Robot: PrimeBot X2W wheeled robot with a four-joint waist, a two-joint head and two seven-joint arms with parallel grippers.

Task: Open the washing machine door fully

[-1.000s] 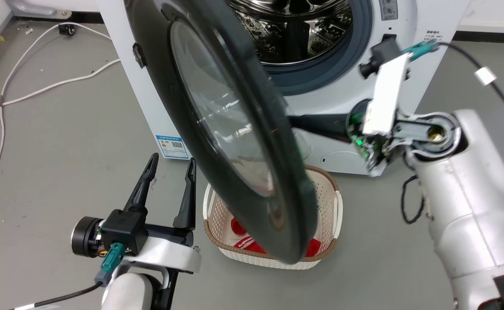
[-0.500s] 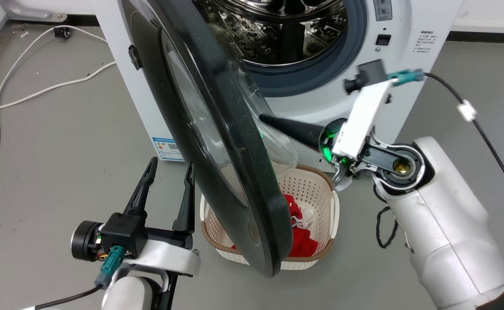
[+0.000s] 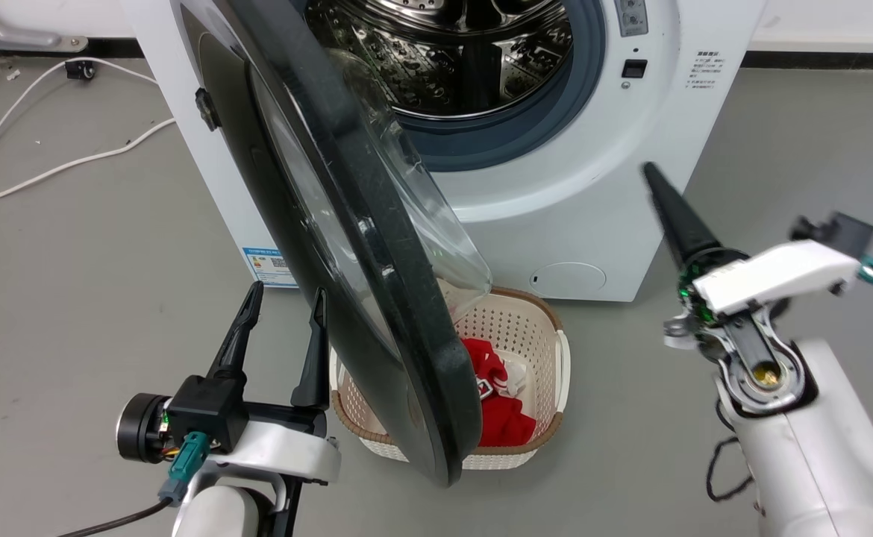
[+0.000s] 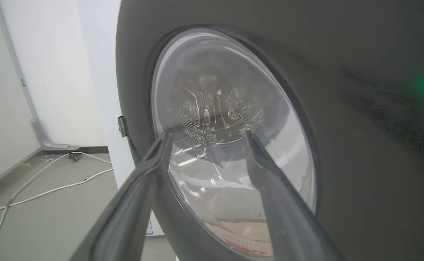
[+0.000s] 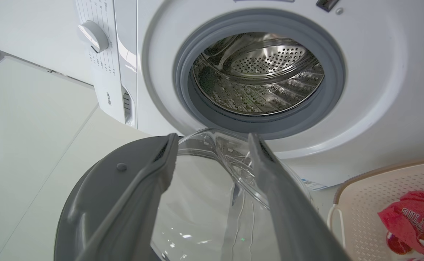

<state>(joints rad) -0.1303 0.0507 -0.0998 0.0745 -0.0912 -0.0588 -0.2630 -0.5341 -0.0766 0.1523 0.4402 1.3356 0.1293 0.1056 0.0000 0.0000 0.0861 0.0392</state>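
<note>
The door (image 3: 384, 298) stands swung out from the washer (image 3: 578, 186), edge-on in the head view, above a basket (image 3: 562, 362). The left gripper (image 3: 288, 293) hovers spread and empty beside its outer face. The right wrist view shows the right gripper (image 5: 212, 139) spread, empty, facing the drum (image 5: 259, 76).

Washing machine door (image 3: 347, 246) black-rimmed, clear bulging glass, swung out edge-on across frame centre, hinged upper left. White washing machine (image 3: 556, 201) behind, steel drum mouth exposed at top.
</note>
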